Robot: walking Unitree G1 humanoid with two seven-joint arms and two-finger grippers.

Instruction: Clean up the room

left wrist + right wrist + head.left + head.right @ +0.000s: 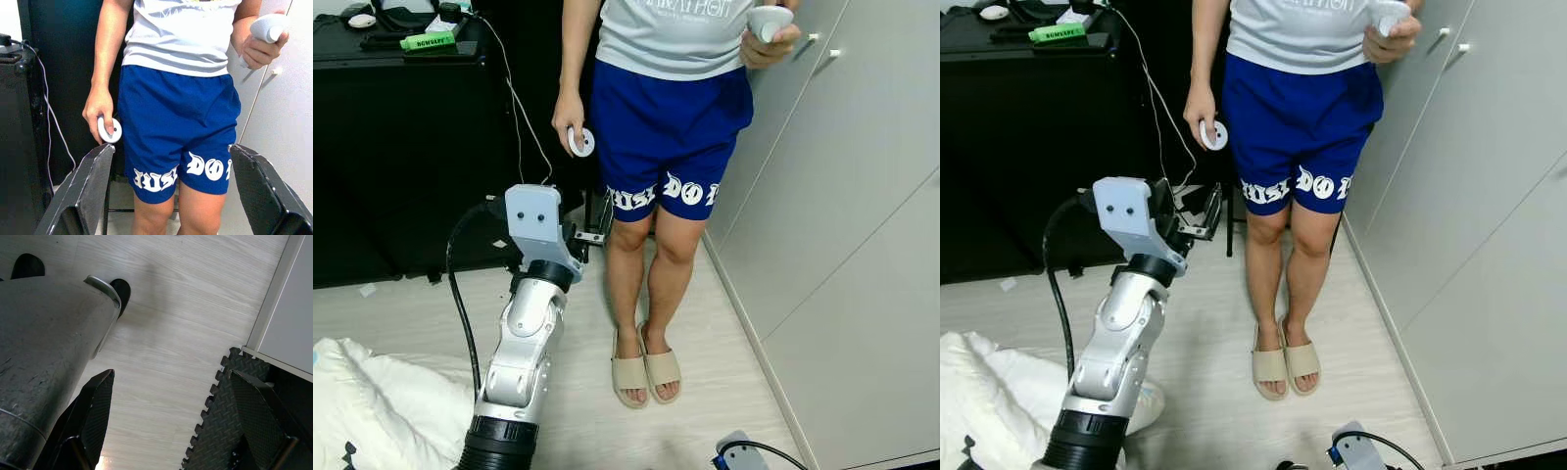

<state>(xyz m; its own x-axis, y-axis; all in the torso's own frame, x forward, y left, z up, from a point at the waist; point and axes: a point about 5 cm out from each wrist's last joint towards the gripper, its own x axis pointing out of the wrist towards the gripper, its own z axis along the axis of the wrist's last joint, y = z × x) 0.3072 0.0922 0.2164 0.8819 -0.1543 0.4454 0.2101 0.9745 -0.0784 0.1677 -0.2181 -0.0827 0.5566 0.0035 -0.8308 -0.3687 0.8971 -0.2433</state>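
A person (671, 147) in blue shorts and beige slippers stands on the pale wood floor (705, 323), right in front of the robot, holding a white controller (580, 142) low in one hand and another (770, 20) raised in the other. To the right runs a grey wardrobe (862, 225); far left stands a black cabinet (401, 147) with a green box (428, 41) on top. A crumpled white bedding heap (372, 406) lies near left on the floor. The left gripper (171, 191) is raised toward the person's legs, fingers spread wide and holding nothing. The right gripper (168, 426) hangs low over floor and a dark foam mat (220, 431), also wide apart, empty.
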